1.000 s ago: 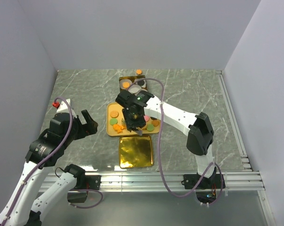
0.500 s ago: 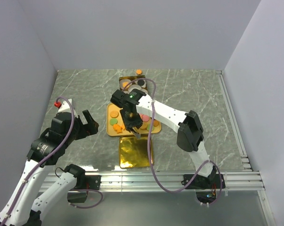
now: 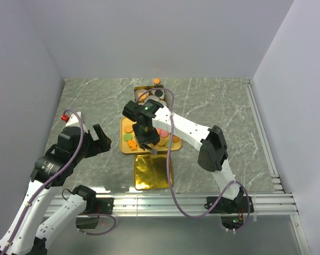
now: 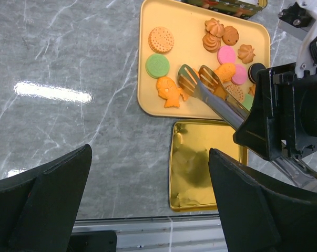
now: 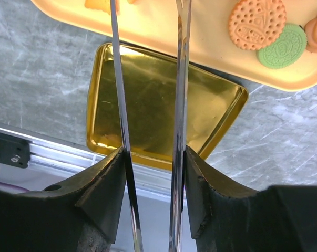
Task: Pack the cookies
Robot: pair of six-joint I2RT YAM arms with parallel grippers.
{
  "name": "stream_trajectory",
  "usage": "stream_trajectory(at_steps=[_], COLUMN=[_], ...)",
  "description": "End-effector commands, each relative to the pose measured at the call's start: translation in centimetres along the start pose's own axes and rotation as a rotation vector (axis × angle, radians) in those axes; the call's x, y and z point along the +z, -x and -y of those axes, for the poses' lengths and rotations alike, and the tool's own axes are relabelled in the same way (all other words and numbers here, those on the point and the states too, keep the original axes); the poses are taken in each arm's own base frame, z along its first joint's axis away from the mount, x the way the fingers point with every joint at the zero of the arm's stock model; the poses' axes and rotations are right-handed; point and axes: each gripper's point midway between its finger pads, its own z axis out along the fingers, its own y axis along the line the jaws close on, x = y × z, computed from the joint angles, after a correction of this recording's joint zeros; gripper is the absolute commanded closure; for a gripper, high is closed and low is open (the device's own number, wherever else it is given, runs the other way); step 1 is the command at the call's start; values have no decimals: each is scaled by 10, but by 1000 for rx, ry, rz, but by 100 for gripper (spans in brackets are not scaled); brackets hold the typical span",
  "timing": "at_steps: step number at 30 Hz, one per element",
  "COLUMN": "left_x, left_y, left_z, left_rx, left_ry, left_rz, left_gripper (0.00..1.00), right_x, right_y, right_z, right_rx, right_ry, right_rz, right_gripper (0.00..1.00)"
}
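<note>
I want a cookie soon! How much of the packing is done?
Barely started. A few cookies sit in the far box. The right tool holds tongs over the yellow tray, near the orange fish cookie. Most cookies wait there, the gold tin is empty, and the left tool hangs open.

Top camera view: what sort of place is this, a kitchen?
Probably a robot test cell: plain walls box in a marble-look table, two arms bolted at its edge, the right gripper holding tongs over toy cookies.

Assorted cookies (image 4: 157, 65) lie flat on yellow tray (image 4: 190, 31).
</note>
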Motion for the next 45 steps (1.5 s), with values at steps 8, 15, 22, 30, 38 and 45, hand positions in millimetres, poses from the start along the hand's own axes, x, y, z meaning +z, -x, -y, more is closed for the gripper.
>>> stream_trajectory(at_steps=[8,15,22,30,38,45], left_x=[3,4,5,8,13,16], left_y=[4,3,2,1,-4,-5], left_z=[6,6,6,6,6,5], left_rx=[8,8,11,15,17,17], left_ry=[-25,-24,-29,-21,-13,-3], left_rz=[6,3,-2,-15,-42,-54], left_gripper=[1,1,1,0,1,1], right_x=[-5,-14,-36,-53,-81,-86], right_y=[-9,1,23,46,81,110], right_z=[6,8,20,47,72,94], right_rx=[-16,-6,49,123,216,268], right_ry=[-41,-47,-42,-36,27,61], right_rz=[-24,22,106,179,289,331], right_gripper=[62,67,70,72,72,72])
